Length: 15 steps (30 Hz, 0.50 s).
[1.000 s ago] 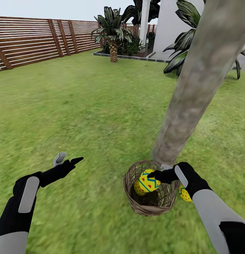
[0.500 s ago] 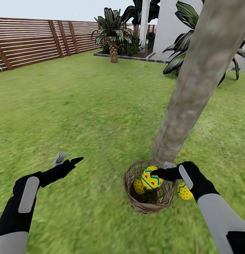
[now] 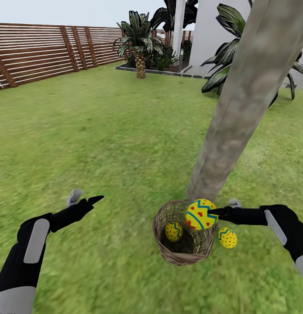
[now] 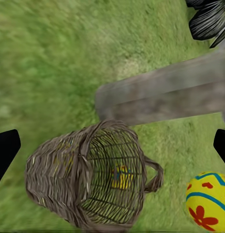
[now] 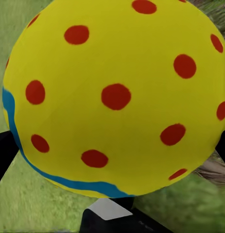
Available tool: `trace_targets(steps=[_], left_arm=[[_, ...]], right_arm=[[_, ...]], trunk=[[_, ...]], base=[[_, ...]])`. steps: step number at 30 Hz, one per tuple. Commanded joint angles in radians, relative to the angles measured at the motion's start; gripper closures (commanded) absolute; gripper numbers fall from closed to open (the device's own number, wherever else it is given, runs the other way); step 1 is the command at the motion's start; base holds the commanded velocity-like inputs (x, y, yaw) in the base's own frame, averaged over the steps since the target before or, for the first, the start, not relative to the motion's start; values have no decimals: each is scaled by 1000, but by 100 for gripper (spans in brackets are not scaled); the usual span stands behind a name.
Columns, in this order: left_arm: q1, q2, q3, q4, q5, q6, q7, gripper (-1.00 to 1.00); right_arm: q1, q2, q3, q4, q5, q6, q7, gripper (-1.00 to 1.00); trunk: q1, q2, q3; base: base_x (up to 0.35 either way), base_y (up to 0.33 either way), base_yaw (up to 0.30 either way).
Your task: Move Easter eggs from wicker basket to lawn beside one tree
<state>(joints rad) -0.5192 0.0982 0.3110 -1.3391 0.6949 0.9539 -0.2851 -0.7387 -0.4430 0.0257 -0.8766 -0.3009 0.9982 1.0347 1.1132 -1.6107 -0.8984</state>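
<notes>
The lawn [image 3: 103, 131] spreads flat and mottled green to a brown slatted fence [image 3: 46, 52], with a short palm [image 3: 139, 43] and a white house wall [image 3: 208, 35] behind. The tree [image 3: 239, 109], a thick grey-brown trunk, rises leaning to the right from the grass. At its foot, just beside it, stands the wicker basket [image 3: 169, 250], upright with its mouth up. The right tool [image 3: 212, 213] holds one Easter egg [image 3: 199, 214] above the basket's far rim, near the trunk. A second egg [image 3: 173, 231] lies inside the basket; a third egg [image 3: 227, 238] lies on the grass just right of it. The left tool [image 3: 85, 198] hovers with its fingers spread, well apart from the basket. No writing shows.
</notes>
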Motion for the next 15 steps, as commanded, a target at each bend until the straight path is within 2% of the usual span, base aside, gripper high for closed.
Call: trace_targets(steps=[1, 4, 7, 10, 11, 15], left_arm=[[-1, 0, 2, 13, -6, 5, -8, -100], [-1, 1, 1, 29, -5, 5, -8, -100], [-1, 1, 2, 30, -5, 5, -8, -100], [-1, 1, 2, 31, -5, 5, -8, -100], [-1, 2, 2, 31, -5, 5, -8, -100], [-1, 2, 2, 31, -5, 5, -8, -100]], right_arm=[[2, -17, 3, 1, -3, 4, 26, 100], [11, -60, 3, 3, -3, 0, 53, 100], [17, -117, 3, 10, -5, -4, 61, 100], [30, -178, 3, 15, -5, -5, 145, 100], [33, -192, 3, 16, -4, -5, 162, 100], [34, -216, 2, 23, -1, -7, 173, 100]], trunk=[[-4, 7, 2], [-15, 28, 12], [-27, 49, 21], [-38, 70, 31], [-42, 77, 34], [-58, 105, 46]], base=[[0, 0, 0], [0, 0, 0], [0, 0, 0], [0, 0, 0], [0, 0, 0], [0, 0, 0]])
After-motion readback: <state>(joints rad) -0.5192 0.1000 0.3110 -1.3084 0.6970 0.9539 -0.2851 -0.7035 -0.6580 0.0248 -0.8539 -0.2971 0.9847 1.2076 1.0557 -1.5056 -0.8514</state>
